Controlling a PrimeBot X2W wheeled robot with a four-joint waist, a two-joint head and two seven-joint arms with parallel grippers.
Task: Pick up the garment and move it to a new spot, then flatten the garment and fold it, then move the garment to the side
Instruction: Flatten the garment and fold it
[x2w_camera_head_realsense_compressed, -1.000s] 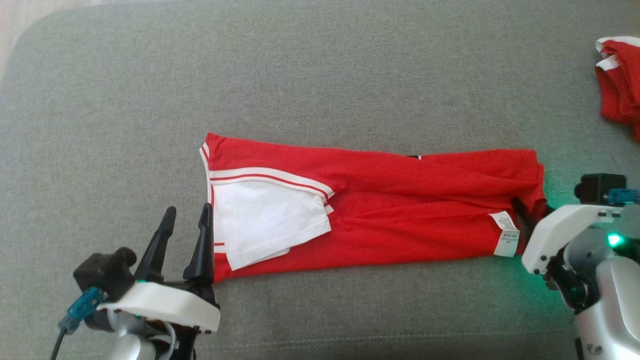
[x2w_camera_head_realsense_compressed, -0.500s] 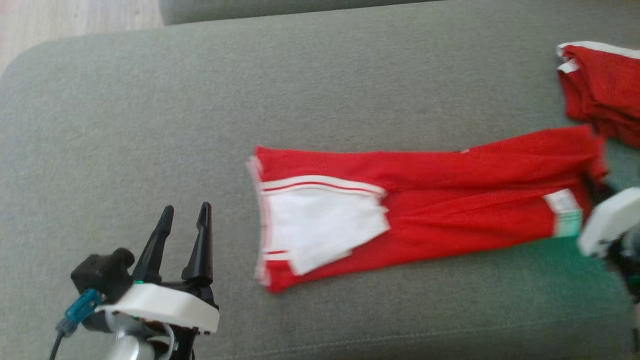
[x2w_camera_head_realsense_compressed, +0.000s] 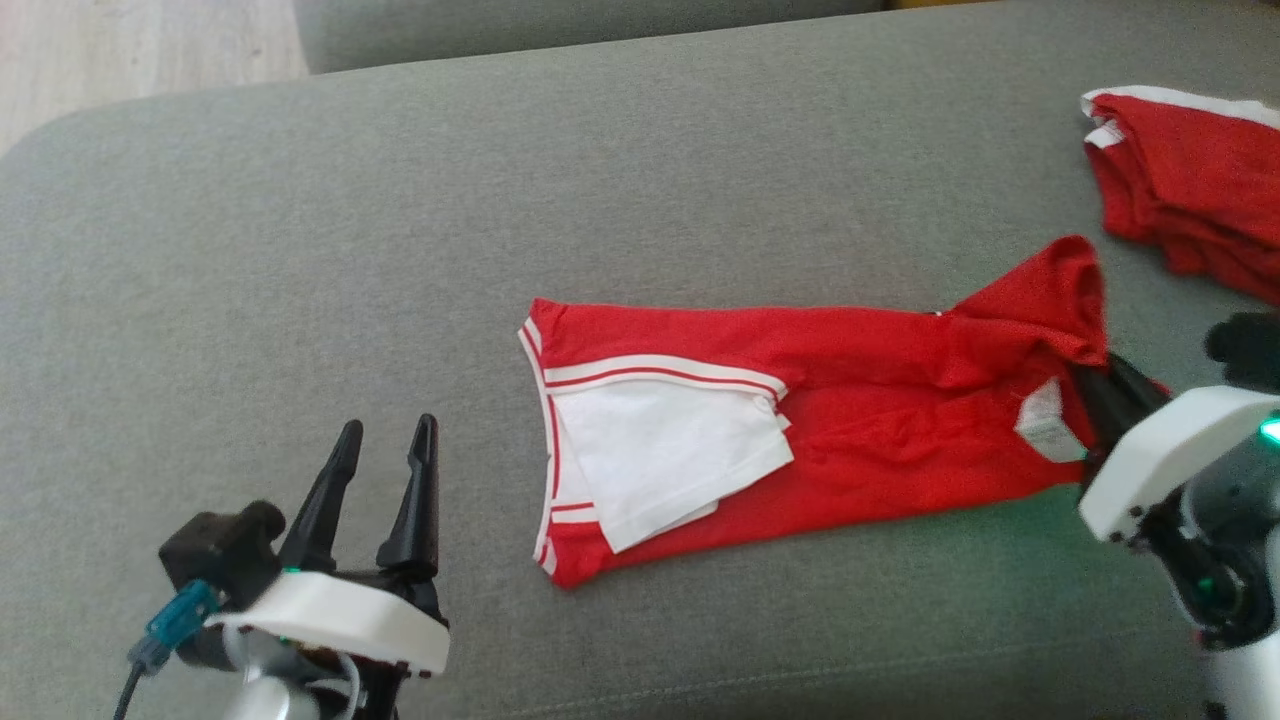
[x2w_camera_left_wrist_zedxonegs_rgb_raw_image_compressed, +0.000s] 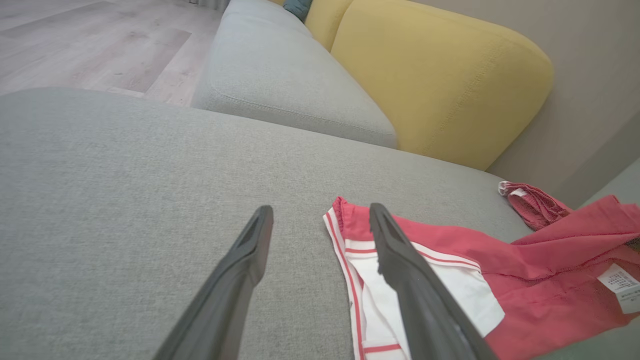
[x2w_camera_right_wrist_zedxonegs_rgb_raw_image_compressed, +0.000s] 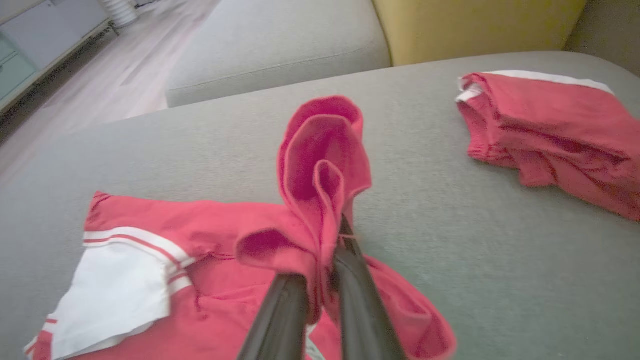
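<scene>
- The left gripper (x2w_camera_head_realsense_compressed: 389, 424) hovers above the grey sofa (x2w_camera_head_realsense_compressed: 640, 200), fingers (x2w_camera_head_realsense_compressed: 415, 490) spread and empty, probably waiting.
- The garment (x2w_camera_head_realsense_compressed: 850, 440) lies lengthwise mid-sofa.
- The right gripper (x2w_camera_right_wrist_zedxonegs_rgb_raw_image_compressed: 322, 280) clenches its fingers (x2w_camera_right_wrist_zedxonegs_rgb_raw_image_compressed: 360, 300) on the garment's raised end, likely for folding it over.
- A second red garment (x2w_camera_head_realsense_compressed: 1190, 190) lies beyond.

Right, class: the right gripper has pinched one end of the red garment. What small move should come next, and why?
Probably raise the right gripper a little and carry it towards the white-panelled end, folding the garment in half. Its jaws are shut on the bunched right end, the rest lies flat on the cushion, and the left gripper is open, apart from it.
</scene>
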